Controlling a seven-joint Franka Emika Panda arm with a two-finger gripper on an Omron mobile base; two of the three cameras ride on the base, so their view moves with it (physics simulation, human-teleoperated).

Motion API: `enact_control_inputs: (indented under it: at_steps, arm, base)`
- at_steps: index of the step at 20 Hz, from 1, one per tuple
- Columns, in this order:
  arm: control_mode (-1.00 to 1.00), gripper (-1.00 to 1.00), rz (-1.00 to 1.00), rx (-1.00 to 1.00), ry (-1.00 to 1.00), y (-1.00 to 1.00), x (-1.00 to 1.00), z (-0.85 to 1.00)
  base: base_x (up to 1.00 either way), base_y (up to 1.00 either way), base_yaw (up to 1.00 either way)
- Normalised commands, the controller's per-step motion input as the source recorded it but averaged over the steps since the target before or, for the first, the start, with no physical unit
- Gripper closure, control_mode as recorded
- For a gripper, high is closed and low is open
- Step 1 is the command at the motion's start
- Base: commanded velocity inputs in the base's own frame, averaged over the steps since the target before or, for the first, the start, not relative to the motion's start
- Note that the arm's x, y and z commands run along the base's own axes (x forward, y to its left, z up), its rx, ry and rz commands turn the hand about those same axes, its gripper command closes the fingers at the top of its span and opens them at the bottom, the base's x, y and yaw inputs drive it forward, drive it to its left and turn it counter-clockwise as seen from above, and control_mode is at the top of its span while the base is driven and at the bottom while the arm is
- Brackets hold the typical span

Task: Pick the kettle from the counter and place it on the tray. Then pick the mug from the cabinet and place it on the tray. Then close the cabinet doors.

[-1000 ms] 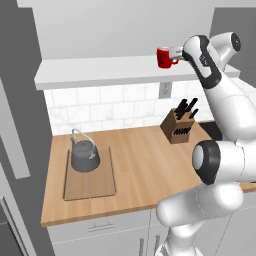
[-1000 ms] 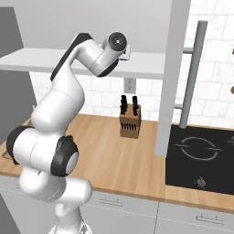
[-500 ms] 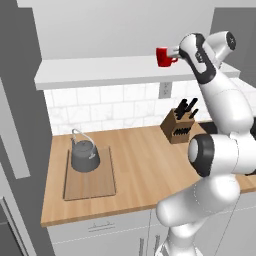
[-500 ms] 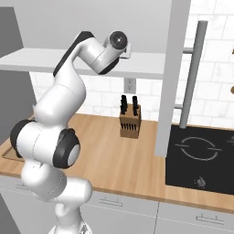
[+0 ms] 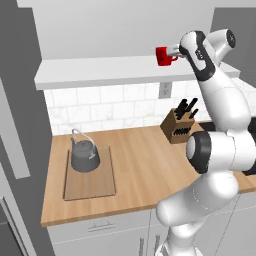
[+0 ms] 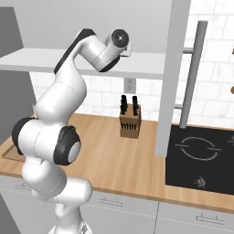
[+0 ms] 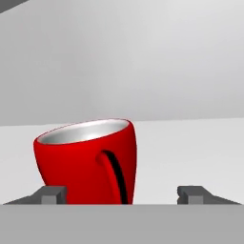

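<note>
Red mug, left base view: mug (image 5: 163, 55) stands on the cabinet (image 5: 125, 72) shelf, with the gripper (image 5: 173, 50) at its right side, handle side.
Kettle, left base view: dark kettle (image 5: 84, 154) sits on the tray (image 5: 90, 175), at its far end, on the light-wood counter (image 5: 145, 170); a knife block (image 5: 179, 127) stands by the tiled wall.
Right base view: the arm reaches up to the shelf; an open cabinet door (image 6: 168, 77) hangs over the counter beside a black hob (image 6: 201, 157).
Hand view: mug (image 7: 88, 162) sits between the two fingertips (image 7: 53, 194), nearer the left one, tilted in frame, handle facing the camera.
Pincer: jaws spread wide on either side of the mug; whether they touch it, I cannot tell.
</note>
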Motion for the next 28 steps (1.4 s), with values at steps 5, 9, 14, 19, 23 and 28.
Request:
enact_control_inputs:
  at_steps: [5, 9, 14, 19, 23, 28]
  arm:
    - [-1.0, 1.0, 0.01, 0.0, -0.08, 0.05, -0.08, 0.0]
    - [-1.0, 1.0, 0.0, 0.0, -0.02, 0.01, -0.03, -0.05]
    - [-1.0, 1.0, 0.02, 0.0, -0.03, 0.23, -0.33, -0.01]
    - [-1.0, 1.0, 0.03, 0.0, -0.04, 0.21, -0.71, 0.13]
    - [-1.0, 1.0, 0.01, -0.01, -0.19, 0.34, -1.0, 0.0]
    - [-1.0, 1.0, 0.0, -0.04, -0.19, 0.38, -1.0, -0.08]
  base:
    - [0.0, 0.0, 0.0]
    - [0.0, 0.0, 0.0]
    - [0.0, 0.0, 0.0]
    - [0.0, 0.0, 0.0]
    - [0.0, 0.0, 0.0]
    - [0.0, 0.0, 0.0]
